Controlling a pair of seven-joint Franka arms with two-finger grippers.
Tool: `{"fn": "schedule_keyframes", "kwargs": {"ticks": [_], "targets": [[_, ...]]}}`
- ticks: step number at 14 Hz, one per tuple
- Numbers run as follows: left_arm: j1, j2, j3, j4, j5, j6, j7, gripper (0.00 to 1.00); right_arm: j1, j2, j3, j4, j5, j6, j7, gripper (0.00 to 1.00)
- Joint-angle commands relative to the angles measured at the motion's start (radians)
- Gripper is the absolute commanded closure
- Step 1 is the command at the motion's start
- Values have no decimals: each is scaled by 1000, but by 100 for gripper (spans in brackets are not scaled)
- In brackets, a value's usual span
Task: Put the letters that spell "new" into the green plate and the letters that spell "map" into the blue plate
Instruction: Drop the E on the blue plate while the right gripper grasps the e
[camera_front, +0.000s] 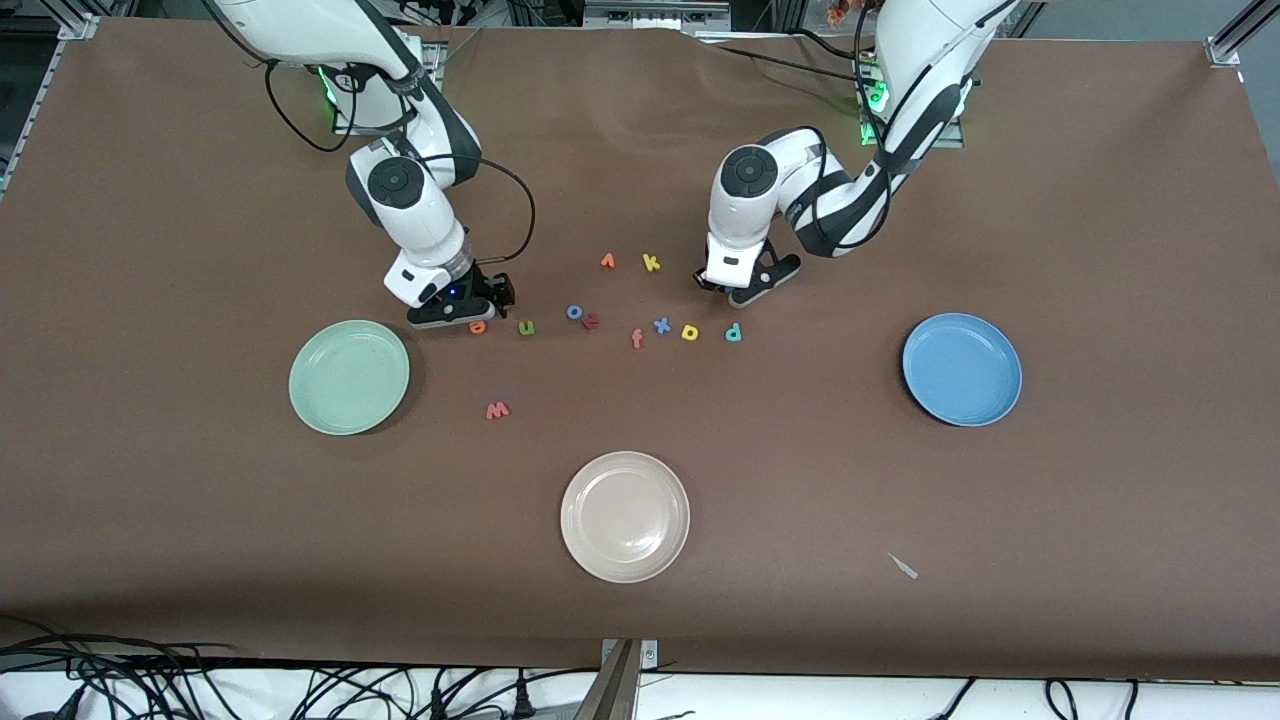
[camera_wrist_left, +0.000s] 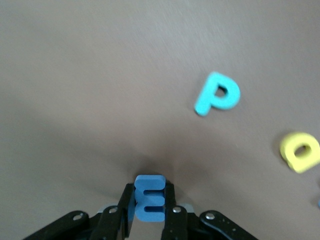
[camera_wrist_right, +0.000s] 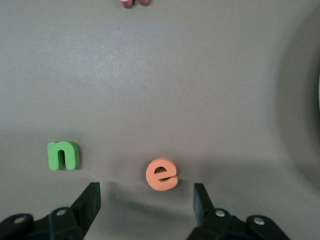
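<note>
My left gripper (camera_front: 728, 290) is low on the table, shut on the blue "m" (camera_wrist_left: 150, 202), which stands on edge between its fingers. The teal "p" (camera_wrist_left: 217, 93) (camera_front: 733, 332) and yellow "a" (camera_wrist_left: 300, 151) (camera_front: 690, 332) lie flat close by. My right gripper (camera_wrist_right: 145, 200) (camera_front: 472, 312) is open and low, its fingers either side of the orange "e" (camera_wrist_right: 161, 174) (camera_front: 478, 327) without touching it. The green "n" (camera_wrist_right: 63, 155) (camera_front: 526, 327) lies beside it. The salmon "w" (camera_front: 497, 410) lies nearer the front camera. The green plate (camera_front: 349, 377) and blue plate (camera_front: 962, 369) hold nothing.
A beige plate (camera_front: 625, 516) sits near the table's front edge. Other letters lie between the grippers: orange "v" (camera_front: 607, 261), yellow "k" (camera_front: 651, 263), blue "o" (camera_front: 575, 312), blue "x" (camera_front: 661, 325), salmon "f" (camera_front: 637, 339).
</note>
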Motion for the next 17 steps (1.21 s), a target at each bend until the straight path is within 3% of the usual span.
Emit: {"fn": "schedule_keyframes", "kwargs": {"ticks": [1, 4, 9, 17], "targets": [[19, 6, -2, 116, 23, -182, 112, 100, 3, 11, -17, -22, -29, 60, 15, 19], [80, 2, -4, 170, -32, -274, 338, 100, 3, 12, -32, -25, -52, 69, 9, 24], [265, 0, -5, 293, -66, -536, 921, 100, 3, 12, -32, -24, -57, 70, 11, 33], [542, 23, 1, 293, 7, -534, 1599, 100, 3, 18, -32, -24, -71, 86, 11, 53]]}}
